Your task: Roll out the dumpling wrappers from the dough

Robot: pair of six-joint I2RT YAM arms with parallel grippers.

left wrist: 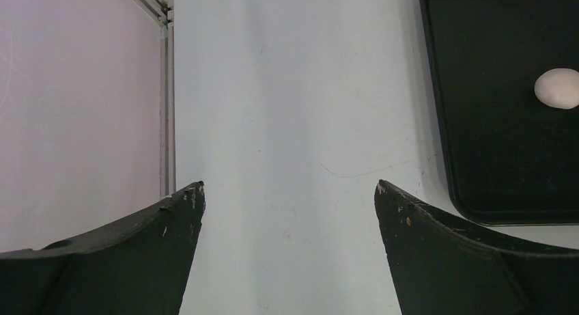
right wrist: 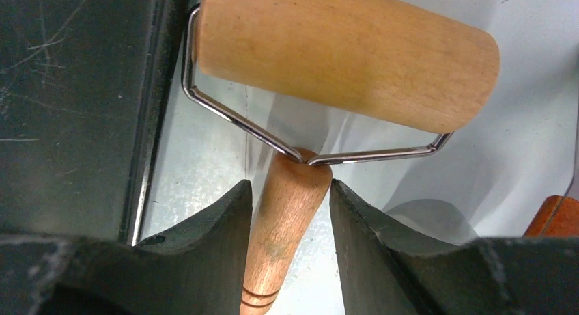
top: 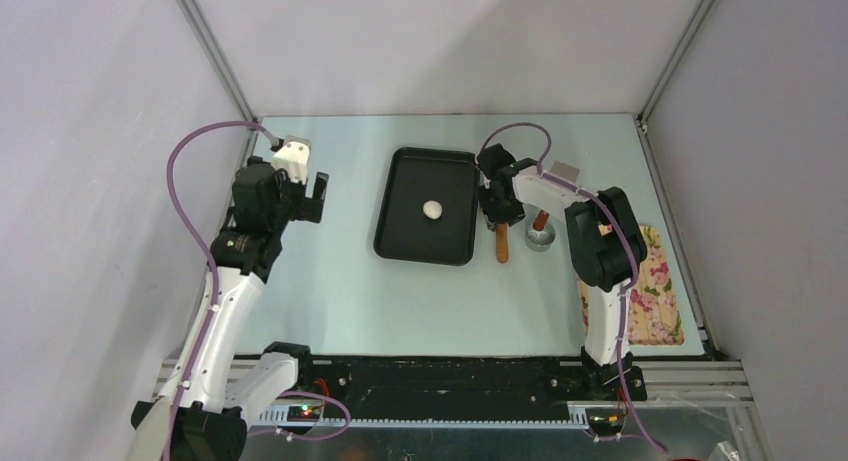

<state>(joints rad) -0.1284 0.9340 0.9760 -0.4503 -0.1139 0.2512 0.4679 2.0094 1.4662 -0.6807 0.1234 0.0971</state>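
A small white ball of dough [top: 432, 210] [left wrist: 558, 88] lies in the middle of the black tray [top: 400, 236] [left wrist: 491, 124]. A wooden pastry roller [top: 502, 243] rests on the table just right of the tray. Its drum [right wrist: 341, 52] sits in a wire yoke above the tapered handle [right wrist: 290, 212]. My right gripper [top: 497, 216] [right wrist: 290, 185] is closing on that handle, with its fingers still part open on either side. My left gripper [top: 303, 196] [left wrist: 289, 185] hangs wide open over bare table left of the tray, holding nothing.
A round steel cup [top: 540, 236] with a reddish-brown stick [right wrist: 556, 216] in it stands just right of the roller. A flowered cloth [top: 655, 286] lies along the table's right edge. Enclosure walls close in the table on the left, back and right.
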